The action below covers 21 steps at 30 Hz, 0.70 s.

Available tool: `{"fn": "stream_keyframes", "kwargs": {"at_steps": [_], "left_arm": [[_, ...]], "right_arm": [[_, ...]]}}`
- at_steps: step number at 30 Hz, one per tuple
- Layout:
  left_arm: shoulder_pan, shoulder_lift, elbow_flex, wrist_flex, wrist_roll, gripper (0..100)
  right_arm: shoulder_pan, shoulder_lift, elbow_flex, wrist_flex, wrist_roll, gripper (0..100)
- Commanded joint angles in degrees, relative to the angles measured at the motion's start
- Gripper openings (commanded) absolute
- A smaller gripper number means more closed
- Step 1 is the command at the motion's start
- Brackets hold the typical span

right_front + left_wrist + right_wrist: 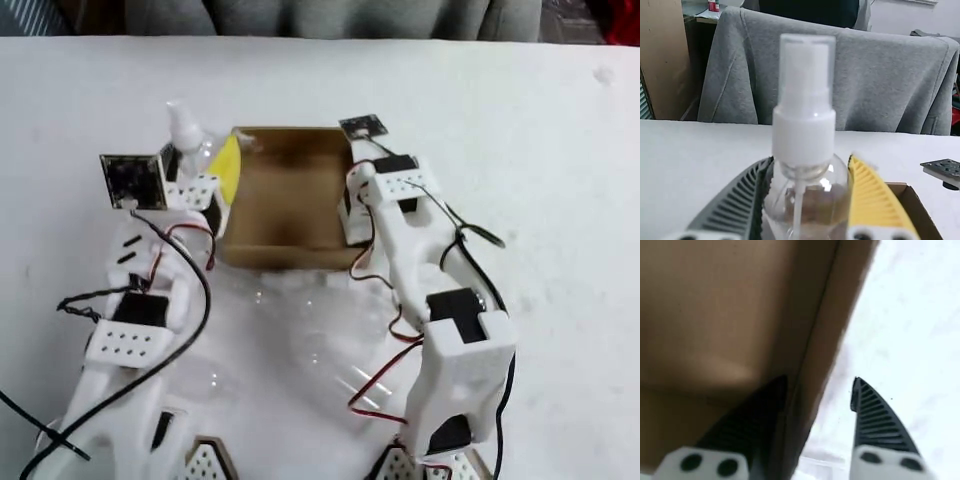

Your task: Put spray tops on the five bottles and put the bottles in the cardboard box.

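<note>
high: left gripper [212,168] has the bottle [190,130] just beside the cardboard box [285,200], right gripper [352,212] at the opposite wall | left wrist: clamped tight on the clear bottle, spray top [804,100] on | right wrist: jaws apart, straddling the box wall

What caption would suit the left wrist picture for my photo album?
The left gripper holds a clear bottle, white spray top fitted, beside the cardboard box.
</note>
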Motion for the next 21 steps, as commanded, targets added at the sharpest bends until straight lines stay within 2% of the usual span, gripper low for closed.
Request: {"fn": "stream_keyframes", "kwargs": {"at_steps": [1, 4, 8, 21], "left_arm": [[0.75, -0.13, -4.84, -3.52, 0.44, 2], [1.89, 1.19, -5.19, -5.01, -0.26, 2], [3.65, 8.13, -9.49, -5.19, -5.63, 2], [3.38, 30.55, -25.14, -5.36, -6.07, 2]], "right_arm": [[1.1, -3.47, -2.81, -1.45, 0.18, 19.5], [1.1, -3.47, -4.13, -0.13, 0.18, 19.5], [1.71, -3.47, -5.19, 0.31, 0.18, 19.5], [3.03, -3.12, -5.45, -0.13, 0.26, 19.5]]}}
